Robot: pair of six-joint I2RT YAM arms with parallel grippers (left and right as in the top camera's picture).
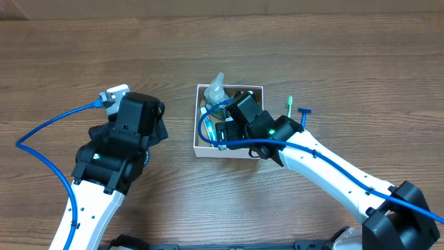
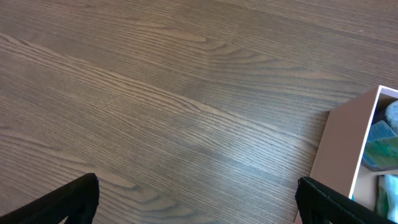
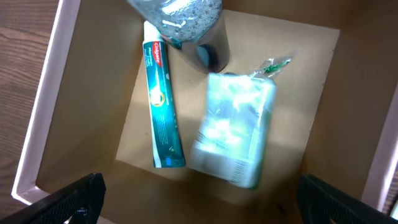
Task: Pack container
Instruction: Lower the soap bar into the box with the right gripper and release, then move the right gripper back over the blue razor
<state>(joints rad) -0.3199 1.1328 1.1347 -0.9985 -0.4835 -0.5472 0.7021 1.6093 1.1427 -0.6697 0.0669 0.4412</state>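
Woodgrain table (image 1: pixel 104 42), square, seemingly cardboard container (image 1: pixel 207 151).

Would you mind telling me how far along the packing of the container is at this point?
Done: a toothpaste tube, a clear bottle and a wrapped packet lie in the container. In hand: nothing; the right gripper hangs open over it, the left gripper open, away from it. Left: a green toothbrush and a blue-handled item lie outside, beside it.

Box (image 3: pixel 38 112): white rim, brown inside. Tube (image 3: pixel 160 106): teal, red logo. Pack (image 3: pixel 233 134): pale green-white. Bottle (image 3: pixel 177 15): clear, speckled. Table (image 1: pixel 312 42): brown wood grain.
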